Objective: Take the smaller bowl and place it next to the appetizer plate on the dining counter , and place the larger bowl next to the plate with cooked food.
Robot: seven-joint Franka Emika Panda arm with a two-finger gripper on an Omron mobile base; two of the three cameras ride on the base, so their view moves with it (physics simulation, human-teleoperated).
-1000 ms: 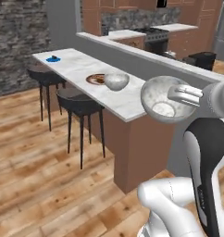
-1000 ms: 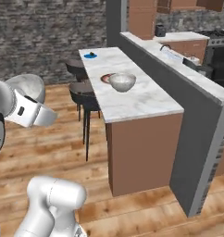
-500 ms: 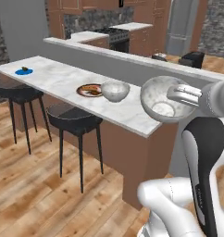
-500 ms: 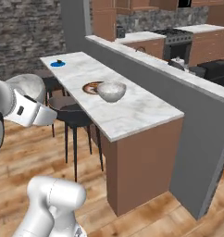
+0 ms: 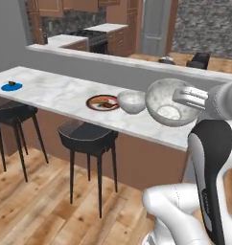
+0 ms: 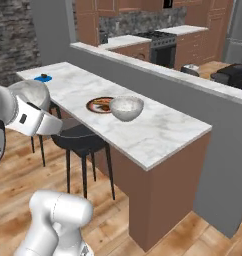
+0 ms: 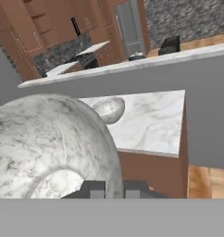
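Observation:
My gripper (image 5: 179, 98) is shut on the rim of the smaller bowl (image 5: 167, 102), a grey-white marbled bowl held in the air off the near end of the dining counter (image 5: 55, 95). In the hand view the smaller bowl (image 7: 49, 143) fills the lower left. The larger bowl (image 5: 131, 101) rests on the counter right beside the dark-rimmed plate of orange cooked food (image 5: 102, 102). The blue appetizer plate (image 5: 11, 86) with its dark morsel lies far off at the counter's left end. In the right base view the smaller bowl (image 6: 28, 92) peeks out behind my hand.
Two black stools (image 5: 87, 136) stand under the counter's near side on the wooden floor. A raised grey wall ledge (image 5: 113, 60) runs behind the counter. The counter's brown end panel (image 6: 168, 195) is close ahead. Kitchen cabinets and a stove stand beyond.
The whole picture has shifted, so the base has driven and turned; the counter now stretches further left. The bowl stays in my shut gripper, in the same place relative to the arm.

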